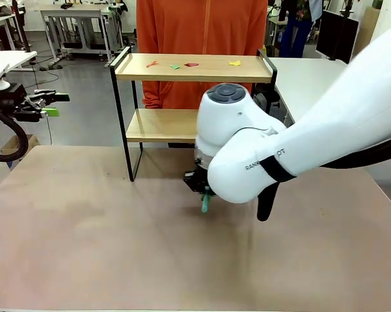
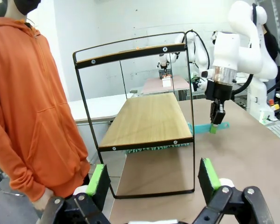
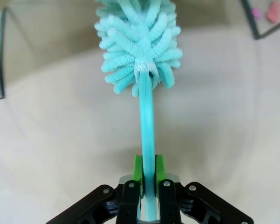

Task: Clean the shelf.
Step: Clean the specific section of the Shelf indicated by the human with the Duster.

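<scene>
4 scraps point(image 1: 191, 64) on shelf point(image 1: 162, 125) top | R end effector point(image 3: 148, 177) grips duster point(image 3: 140, 42)

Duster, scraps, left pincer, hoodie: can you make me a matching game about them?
Things: 1 duster; 2 scraps; 3 left pincer; 4 hoodie.
Matches: A orange; B open; C on the top board of the shelf; D gripped by the right pincer.
Pairs: 1-D, 2-C, 3-B, 4-A.

Shelf point(image 1: 208, 71): two-tier, light wood boards, thin black metal frame, upright; small coloured scraps point(image 1: 191, 64) on top board.
</scene>
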